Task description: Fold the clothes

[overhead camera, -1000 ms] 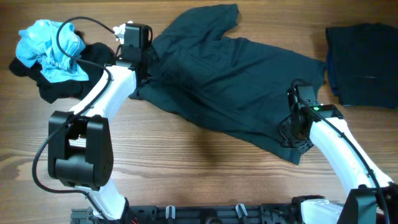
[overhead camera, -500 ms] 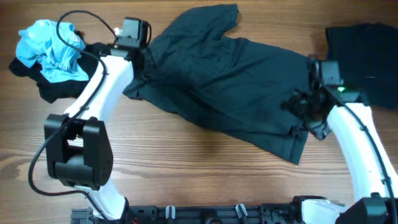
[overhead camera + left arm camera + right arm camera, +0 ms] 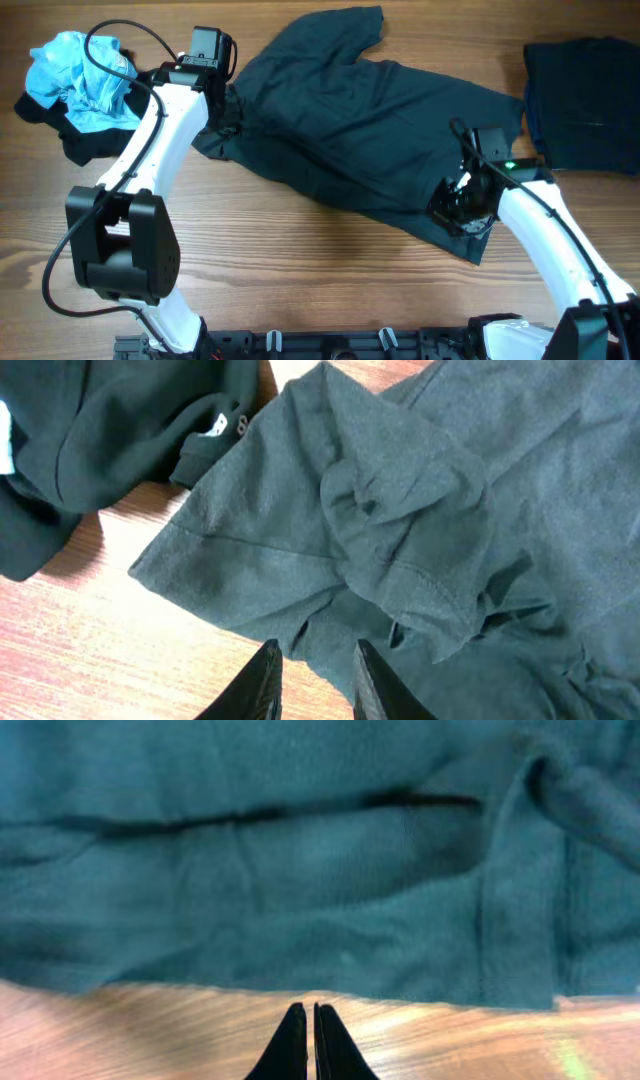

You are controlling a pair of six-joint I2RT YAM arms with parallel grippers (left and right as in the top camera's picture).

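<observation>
A large dark T-shirt (image 3: pixel 370 130) of the clothes lies spread flat across the middle of the table. My left gripper (image 3: pixel 222 125) hovers at its bunched left sleeve (image 3: pixel 400 540). Its jaws stand a little apart (image 3: pixel 318 660) over the sleeve's edge and the wood, pinching nothing. My right gripper (image 3: pixel 452 208) is at the shirt's lower right hem (image 3: pixel 300 975). It is shut, tips right at that hem. A light blue garment (image 3: pixel 80 70) lies crumpled on a black one (image 3: pixel 60 125) at the far left.
A folded dark garment (image 3: pixel 585 100) rests at the right back edge. The black garment's collar with a white label (image 3: pixel 215 425) lies close beside the sleeve. Bare wooden tabletop (image 3: pixel 330 280) runs along the front, before both arm bases.
My right arm swung out to the right and came back to the shirt's lower right hem, now shut. My left gripper shifted slightly to the front and left, and the sleeve edge moved with it.
</observation>
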